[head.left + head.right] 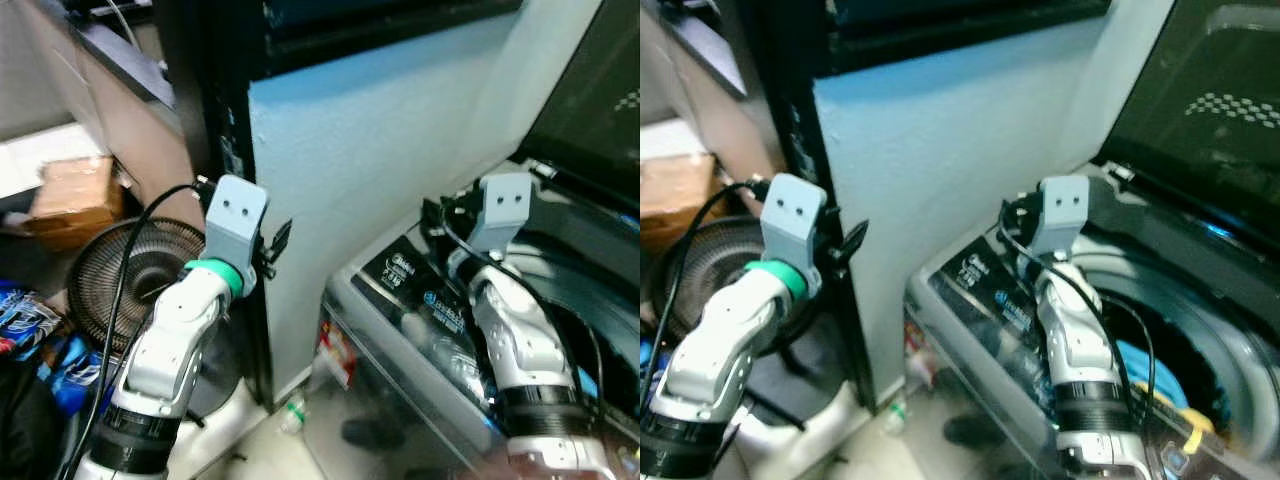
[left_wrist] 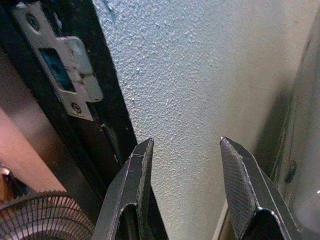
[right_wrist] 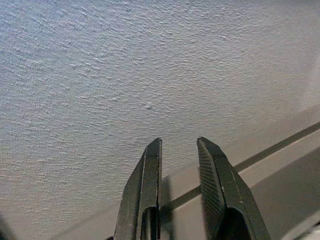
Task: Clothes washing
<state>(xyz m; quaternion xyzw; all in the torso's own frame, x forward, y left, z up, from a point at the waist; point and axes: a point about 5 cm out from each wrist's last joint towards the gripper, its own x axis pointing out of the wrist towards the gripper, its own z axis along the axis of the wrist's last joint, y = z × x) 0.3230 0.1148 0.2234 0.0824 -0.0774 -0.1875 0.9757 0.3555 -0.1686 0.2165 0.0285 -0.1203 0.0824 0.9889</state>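
Note:
A top-loading washing machine (image 1: 970,300) stands at the right with its dark lid (image 1: 1220,110) raised. Blue clothes (image 1: 1150,375) lie inside the drum. My right gripper (image 3: 179,142) hovers above the back of the control panel (image 1: 430,300), pointing at the textured white wall; its fingers are slightly apart and hold nothing. My left gripper (image 2: 185,145) is raised at the wall's corner beside the black door frame (image 1: 215,120), open and empty.
A floor fan (image 1: 130,275) stands behind my left arm, with a cardboard box (image 1: 75,195) and blue bags (image 1: 30,330) further left. A metal strike plate (image 2: 65,65) sits on the door frame. A small bottle (image 1: 292,412) lies on the floor by the washer.

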